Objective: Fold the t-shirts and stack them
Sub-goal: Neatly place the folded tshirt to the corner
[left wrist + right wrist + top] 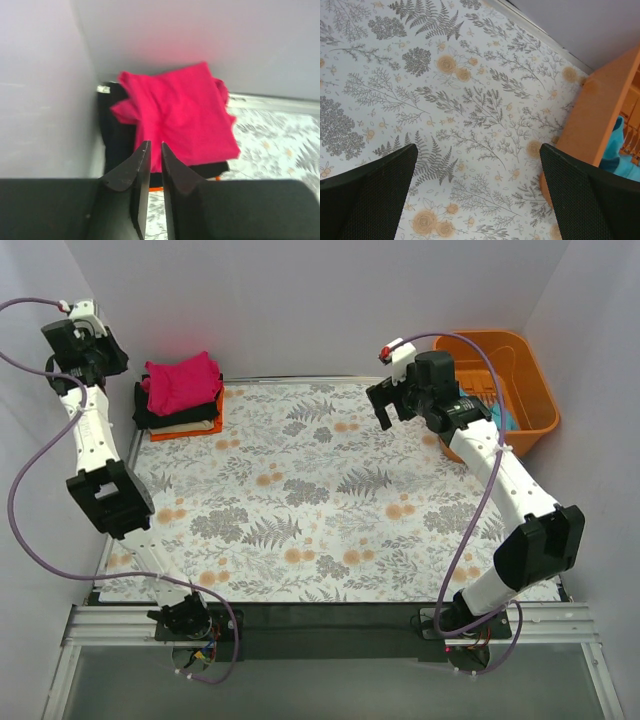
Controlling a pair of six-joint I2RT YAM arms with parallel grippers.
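Lying on top of the stack (pixel 183 420) at the far left corner of the worktop (pixel 320 490), the pink shirt (pixel 180 115) is light, soft and limp. The left hand (pixel 155 145) hovers near it, almost closed, holding nothing. The teal shirt (pixel 618 152) lies in the basket (pixel 590 115); the right hand (pixel 477 147), wide open and empty, should pinch a bunched fold.

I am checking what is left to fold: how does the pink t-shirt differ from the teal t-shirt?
The pink t-shirt lies roughly folded on top of the stack at far left; the teal t-shirt sits in the orange basket at far right. The pink one shows nearly whole; the teal one is mostly hidden. Both are bright-coloured cloth.
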